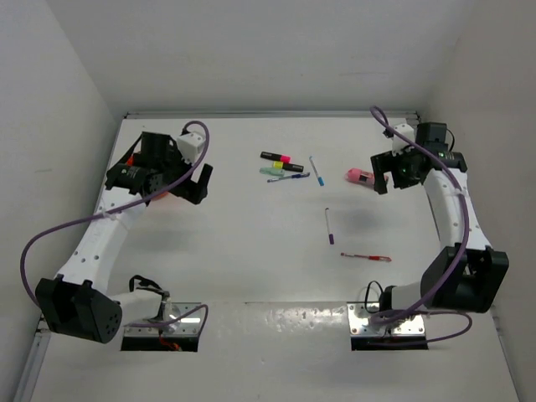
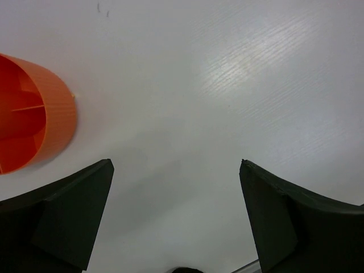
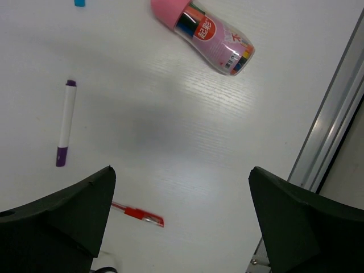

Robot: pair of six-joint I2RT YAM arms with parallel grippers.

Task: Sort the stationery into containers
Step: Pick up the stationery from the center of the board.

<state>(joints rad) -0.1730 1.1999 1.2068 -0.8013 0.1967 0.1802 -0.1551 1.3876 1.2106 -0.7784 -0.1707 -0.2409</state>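
Observation:
The orange bowl (image 2: 28, 119), with dividers inside, stands at the left of the left wrist view; from above only a sliver (image 1: 162, 197) shows under the left arm. My left gripper (image 1: 198, 182) (image 2: 176, 165) is open and empty above bare table, just right of the bowl. A black highlighter (image 1: 275, 157), a green one (image 1: 272, 172), a blue pen (image 1: 289, 177) and a thin blue-tipped pen (image 1: 316, 170) lie at the far middle. My right gripper (image 1: 390, 178) (image 3: 181, 169) is open and empty beside the pink chunky item (image 1: 360, 177) (image 3: 207, 31). A white purple-tipped pen (image 1: 328, 225) (image 3: 65, 123) and a red pen (image 1: 365, 257) (image 3: 139, 214) lie nearer.
White walls enclose the table on the left, far and right sides. A metal rail (image 3: 333, 125) runs along the right edge close to my right gripper. Two metal base plates (image 1: 163, 316) (image 1: 377, 318) sit at the near edge.

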